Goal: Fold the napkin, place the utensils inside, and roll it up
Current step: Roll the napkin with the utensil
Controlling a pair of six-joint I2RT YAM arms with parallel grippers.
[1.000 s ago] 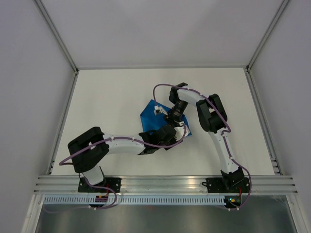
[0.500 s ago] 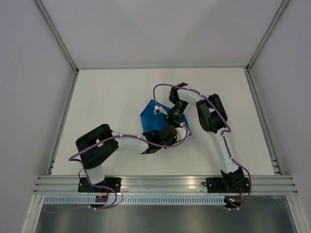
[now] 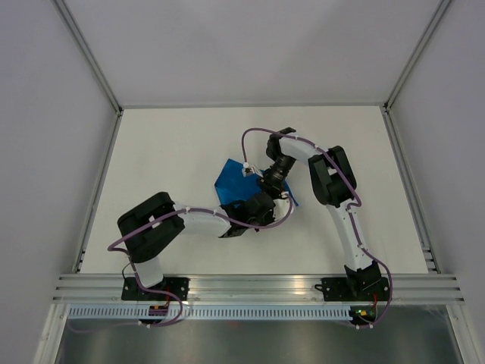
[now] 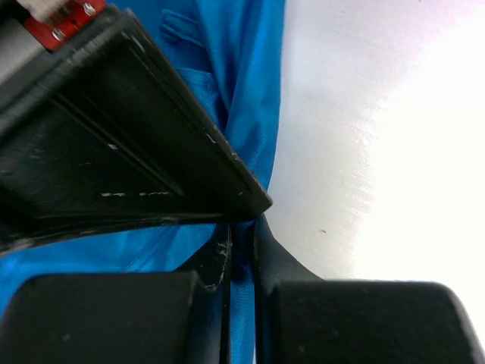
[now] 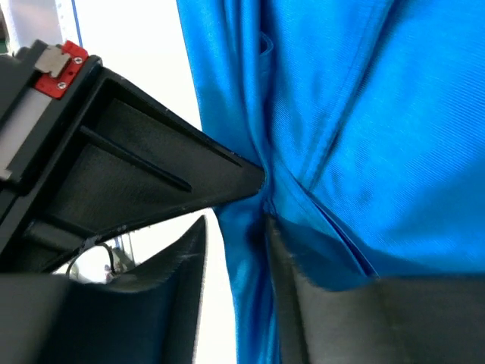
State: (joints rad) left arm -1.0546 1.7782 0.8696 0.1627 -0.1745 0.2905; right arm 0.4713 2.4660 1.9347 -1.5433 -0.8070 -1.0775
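The bright blue napkin (image 3: 229,182) lies bunched on the white table between the two arms. My left gripper (image 3: 264,205) is at its near right edge. In the left wrist view that gripper (image 4: 242,231) is shut on a narrow fold of the napkin (image 4: 242,91). My right gripper (image 3: 270,184) sits just behind it, over the cloth. In the right wrist view its jaws (image 5: 236,224) stand open around a hanging fold of the napkin (image 5: 379,114), with a gap of white table beside the left finger (image 5: 167,288). The utensils are out of view.
The white table (image 3: 167,152) is walled by grey panels with metal rails along the sides. Each wrist view shows the other gripper's black body as a wedge at upper left (image 4: 114,152), (image 5: 129,167), very close by. An aluminium rail (image 3: 258,284) runs along the near edge.
My left gripper has shut on the napkin's edge. My right gripper has opened its jaws around the cloth. The napkin has shifted slightly and looks about as wide as before.
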